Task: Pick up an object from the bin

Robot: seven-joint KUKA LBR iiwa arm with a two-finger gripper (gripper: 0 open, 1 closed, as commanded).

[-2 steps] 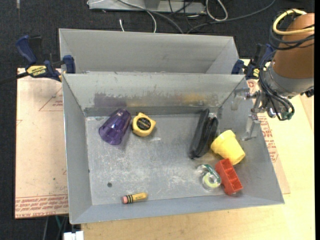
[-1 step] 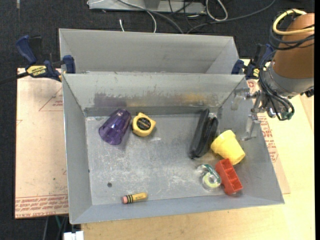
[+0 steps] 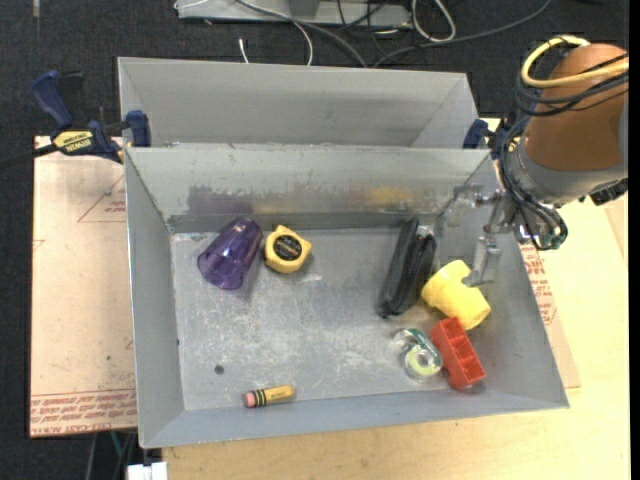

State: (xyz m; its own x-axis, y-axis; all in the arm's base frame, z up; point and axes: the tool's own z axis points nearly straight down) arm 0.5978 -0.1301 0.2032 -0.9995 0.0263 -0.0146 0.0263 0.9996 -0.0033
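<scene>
One of each in the bin (image 3: 300, 183): purple cup (image 3: 230, 254), yellow tape measure (image 3: 286, 250), black looped thing (image 3: 405, 268), yellow block (image 3: 457, 294) at right, red brick (image 3: 461, 354). Arm in from right, gripper (image 3: 487, 268) pointing down, just over the yellow block; jaws, can't tell.

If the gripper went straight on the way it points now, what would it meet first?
Probably the yellow roll-shaped thing on the bin's right side, which lies just below the gripper, next to a red block. Depth is unclear, so it might slip past onto the bin floor.
</scene>
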